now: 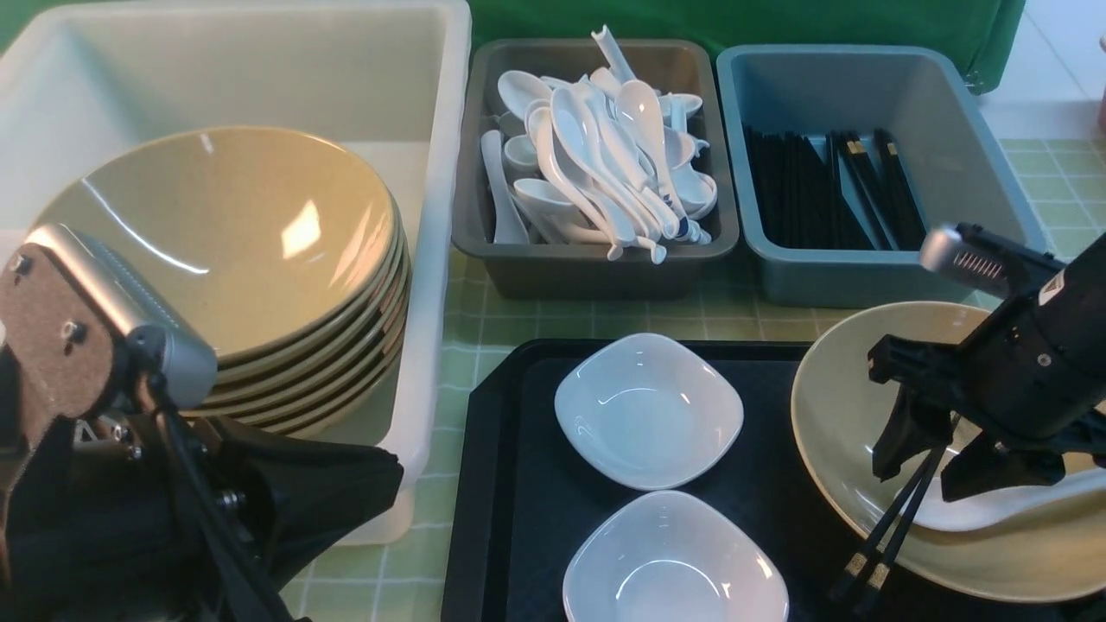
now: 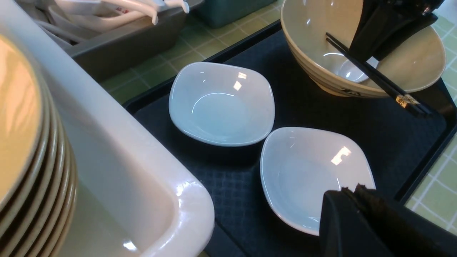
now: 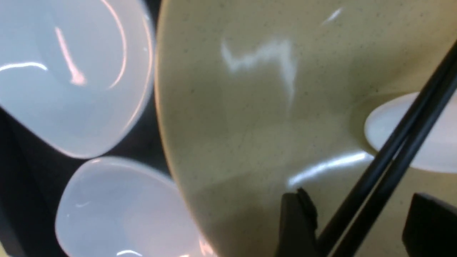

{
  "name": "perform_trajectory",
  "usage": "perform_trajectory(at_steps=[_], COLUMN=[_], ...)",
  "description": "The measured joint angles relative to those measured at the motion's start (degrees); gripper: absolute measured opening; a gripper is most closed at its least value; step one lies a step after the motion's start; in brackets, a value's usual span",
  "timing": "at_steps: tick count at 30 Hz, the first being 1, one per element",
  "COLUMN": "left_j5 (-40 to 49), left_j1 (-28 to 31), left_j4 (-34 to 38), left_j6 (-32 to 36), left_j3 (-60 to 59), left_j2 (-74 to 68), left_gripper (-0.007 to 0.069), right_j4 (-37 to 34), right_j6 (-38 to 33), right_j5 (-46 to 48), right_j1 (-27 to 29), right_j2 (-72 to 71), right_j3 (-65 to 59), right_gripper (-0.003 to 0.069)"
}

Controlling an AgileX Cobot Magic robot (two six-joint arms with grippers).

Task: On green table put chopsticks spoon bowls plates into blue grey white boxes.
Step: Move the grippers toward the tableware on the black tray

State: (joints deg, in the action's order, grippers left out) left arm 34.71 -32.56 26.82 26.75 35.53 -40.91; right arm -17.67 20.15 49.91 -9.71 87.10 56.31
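A beige bowl [image 1: 829, 432] stands on the right of the black tray [image 1: 518, 484]. In it lie a white spoon [image 1: 994, 510] and a pair of black chopsticks [image 1: 890, 536], whose ends stick out over the rim. My right gripper [image 1: 924, 475] is open inside the bowl, jaws on either side of the chopsticks [image 3: 403, 135]. Two white square dishes [image 1: 648, 410] [image 1: 674, 561] sit on the tray. My left gripper [image 1: 393, 475] is shut and empty beside the white box, near the closer dish [image 2: 310, 171].
The white box [image 1: 432, 259] at the left holds a stack of beige bowls [image 1: 225, 250]. The grey box [image 1: 596, 268] holds several white spoons. The blue box [image 1: 864, 276] holds black chopsticks. Green checked cloth shows between the boxes and the tray.
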Motion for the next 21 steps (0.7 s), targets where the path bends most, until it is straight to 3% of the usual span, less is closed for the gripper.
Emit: perform_trajectory(at_steps=[15, 18, 21], left_j5=[0.00, 0.00, 0.00], left_j1=[0.00, 0.00, 0.00], left_j4=[0.00, 0.00, 0.00], left_j6=[0.23, 0.23, 0.28], left_j3=[0.00, 0.00, 0.00], left_j2=[0.00, 0.00, 0.00], left_gripper=[-0.0001, -0.0001, -0.0001], right_j4=[-0.18, -0.18, -0.18], right_j6=[0.75, 0.75, 0.52], right_j5=[-1.84, -2.47, -2.75], right_j1=[0.00, 0.00, 0.00], right_j2=[5.01, 5.01, 5.01], right_j3=[0.00, 0.00, 0.00], right_gripper=[0.0395, 0.0355, 0.0262])
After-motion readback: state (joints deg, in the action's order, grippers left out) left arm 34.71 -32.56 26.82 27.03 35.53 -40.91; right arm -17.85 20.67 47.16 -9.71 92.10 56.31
